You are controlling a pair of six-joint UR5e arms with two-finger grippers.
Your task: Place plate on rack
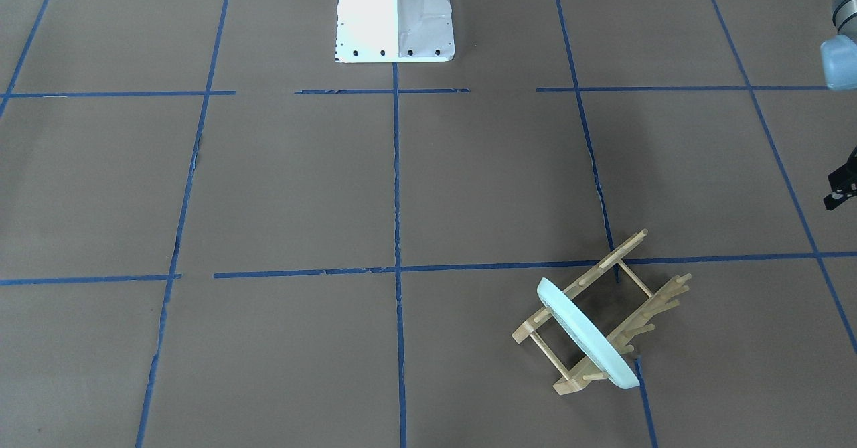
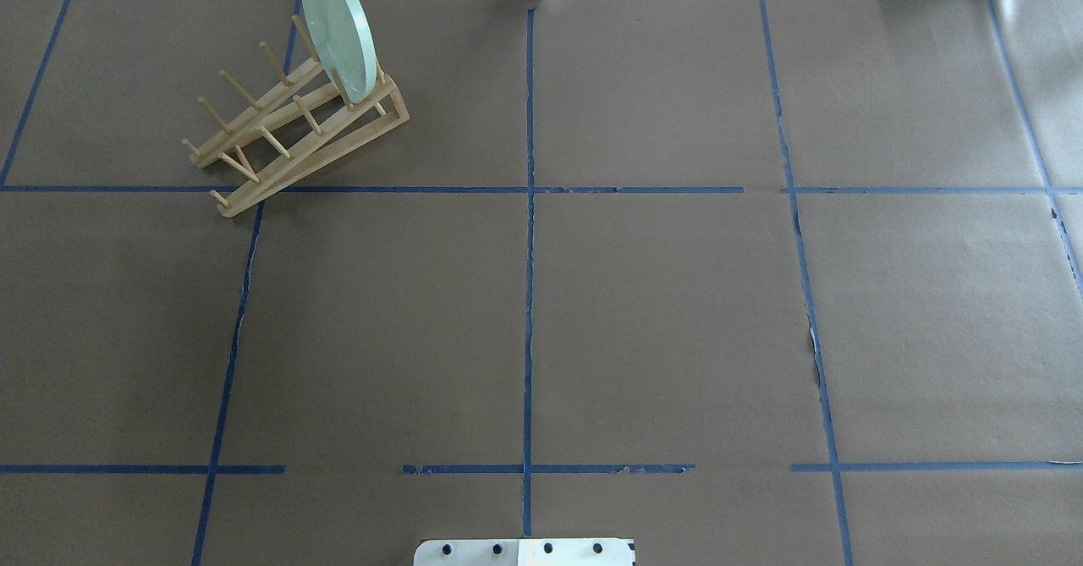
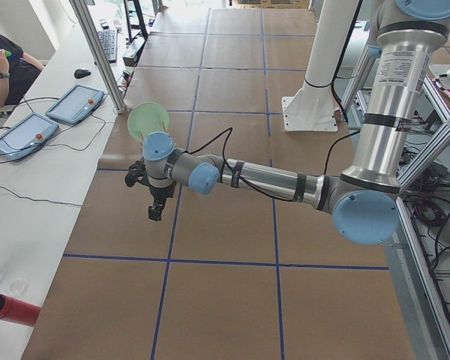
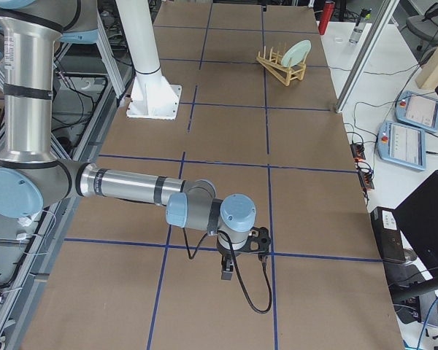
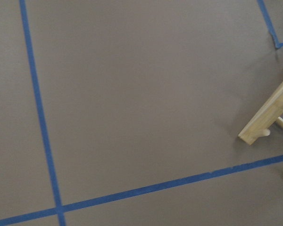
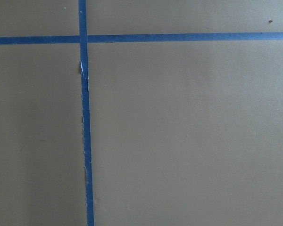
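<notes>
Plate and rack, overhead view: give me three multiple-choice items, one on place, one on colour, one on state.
1. Where in the overhead view is the rack?
A. far left
B. far right
C. near centre

2. What colour is the plate?
A. red
B. pale mint green
C. black

3. How is the plate?
A. lying flat
B. broken in pieces
C. standing on edge in the rack

Key:
1 A: the rack sits in the upper left of that view.
2 B: its face shows pale green.
3 C: it stands whole and upright between the pegs at the rack's far end.
</notes>
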